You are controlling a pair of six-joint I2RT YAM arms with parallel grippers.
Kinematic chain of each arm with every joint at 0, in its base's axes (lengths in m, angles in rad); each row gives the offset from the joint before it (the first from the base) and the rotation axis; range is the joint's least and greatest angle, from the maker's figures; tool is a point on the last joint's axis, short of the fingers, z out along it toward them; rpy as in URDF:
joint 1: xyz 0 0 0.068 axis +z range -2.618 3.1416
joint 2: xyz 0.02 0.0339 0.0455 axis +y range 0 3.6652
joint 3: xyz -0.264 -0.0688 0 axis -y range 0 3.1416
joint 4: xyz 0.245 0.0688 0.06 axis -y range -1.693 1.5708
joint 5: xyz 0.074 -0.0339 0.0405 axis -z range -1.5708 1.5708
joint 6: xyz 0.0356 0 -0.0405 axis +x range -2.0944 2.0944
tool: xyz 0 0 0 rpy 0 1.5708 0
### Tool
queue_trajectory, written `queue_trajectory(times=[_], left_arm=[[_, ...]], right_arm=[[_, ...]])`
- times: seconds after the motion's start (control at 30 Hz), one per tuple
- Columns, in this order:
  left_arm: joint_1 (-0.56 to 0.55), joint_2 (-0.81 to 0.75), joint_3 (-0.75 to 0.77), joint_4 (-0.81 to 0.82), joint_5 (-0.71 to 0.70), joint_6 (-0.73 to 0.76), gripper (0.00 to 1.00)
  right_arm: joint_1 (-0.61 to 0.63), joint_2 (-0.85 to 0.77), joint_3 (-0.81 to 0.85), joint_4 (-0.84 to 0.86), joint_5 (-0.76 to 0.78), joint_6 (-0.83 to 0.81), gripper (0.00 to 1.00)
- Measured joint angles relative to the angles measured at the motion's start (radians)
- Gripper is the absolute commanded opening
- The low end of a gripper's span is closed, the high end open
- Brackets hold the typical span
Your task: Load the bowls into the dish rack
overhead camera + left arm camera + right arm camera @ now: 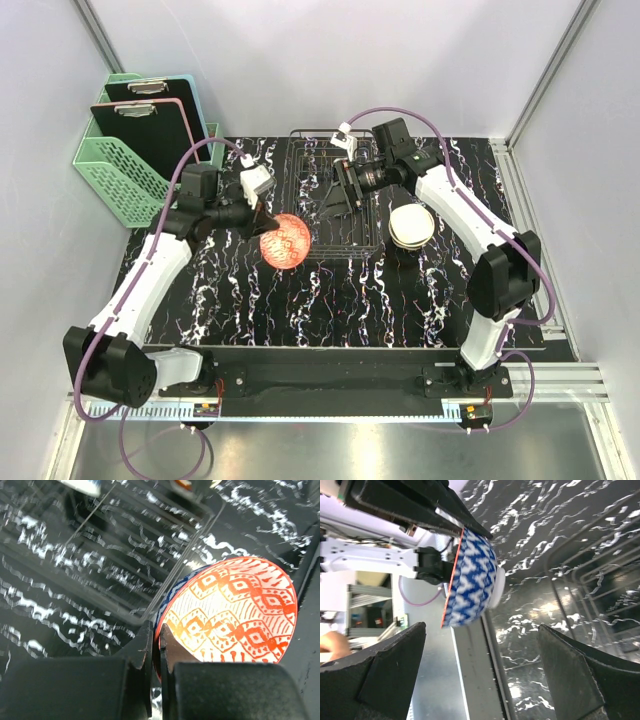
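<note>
Clamping the rim of an orange-patterned bowl [230,615] whose outside is blue and white, the left gripper [156,636] holds it tilted on edge at the lower left corner of the wire dish rack [312,160], centre frame. A stack of bowls [410,225] sits just right of the rack. Farther back, the right gripper [335,198] hovers over the rack, fingers spread wide.

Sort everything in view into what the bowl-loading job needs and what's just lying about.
Job:
- orange-and-blue patterned bowl, gripped in the left hand
- stacked bowls
- wire dish rack

Lying about:
- mint green lattice basket
- clipboards standing in it
</note>
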Motion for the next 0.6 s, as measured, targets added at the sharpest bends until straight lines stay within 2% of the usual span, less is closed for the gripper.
queue_trajectory(times=[0.33, 0.6], left_arm=[[-0.097, 0.02, 0.032, 0.117, -0.02, -0.06, 0.0], [-0.114, 0.037, 0.032, 0.178, -0.051, -0.095, 0.0]], right_arm=[[0.0, 0.006, -0.084, 0.099, -0.148, 0.088, 0.98], [0.0, 0.008, -0.148, 0.182, -0.238, 0.155, 0.98]])
